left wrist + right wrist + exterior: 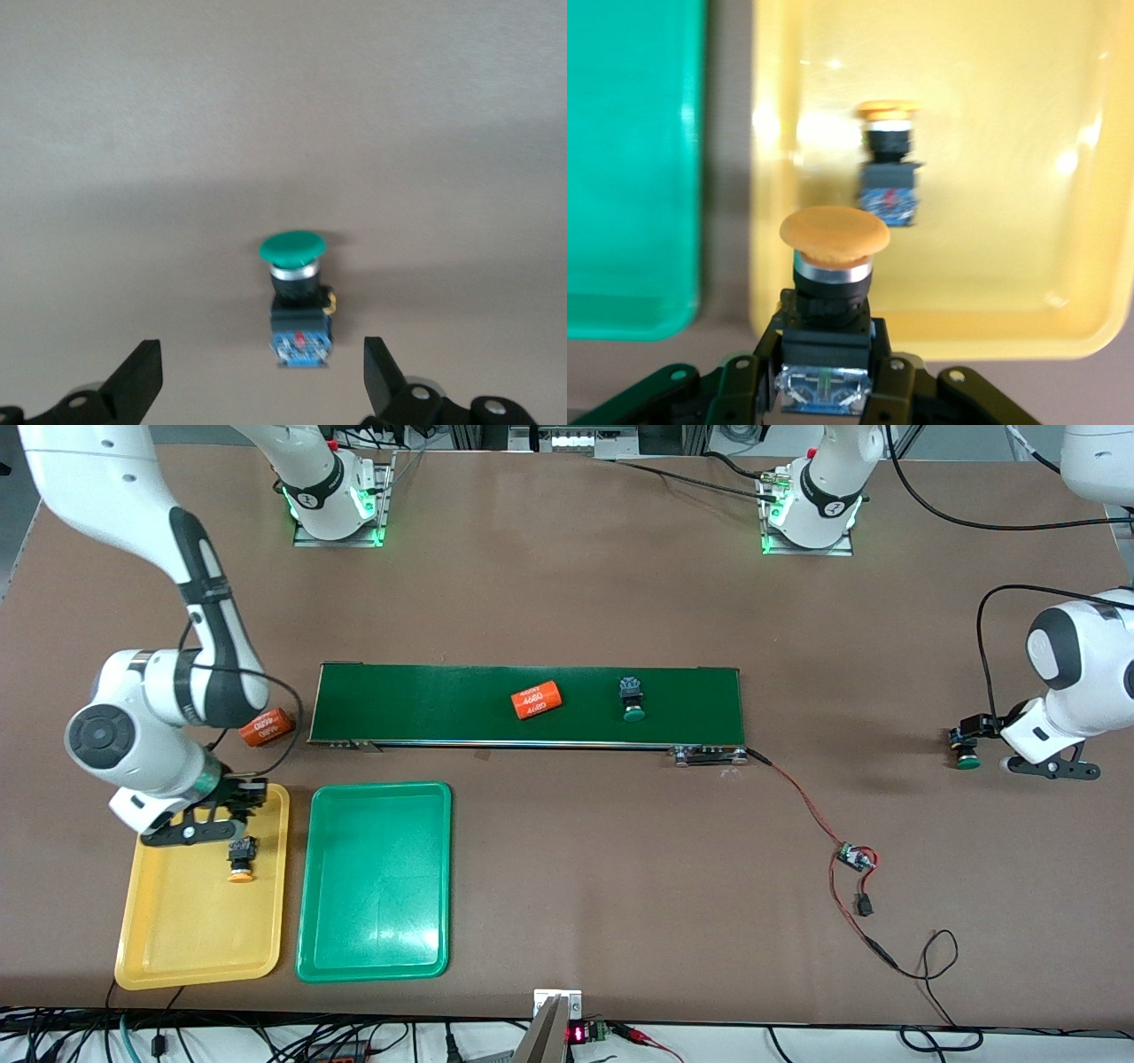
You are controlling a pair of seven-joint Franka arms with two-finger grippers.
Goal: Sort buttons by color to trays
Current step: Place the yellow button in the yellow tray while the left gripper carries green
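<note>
You can read "4680" on the orange cylinder (pixel 538 700) lying on the dark-green conveyor belt (pixel 425 704) — smaller print sits above and below that number, too small to make out. The second orange cylinder (pixel 267 728), on the worktop (pixel 567 602) just off the belt's end, carries white print you cannot read — it appears upside down.

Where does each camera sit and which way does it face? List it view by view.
Front view: high across the table, facing both arms' bases, conveyor belt and trays.
Left wrist view: looks down past the open left gripper at a green button on bare table.
Right wrist view: looks past the right gripper, shut on an orange button, into the yellow tray.
Shared: front view also shows that tray.
</note>
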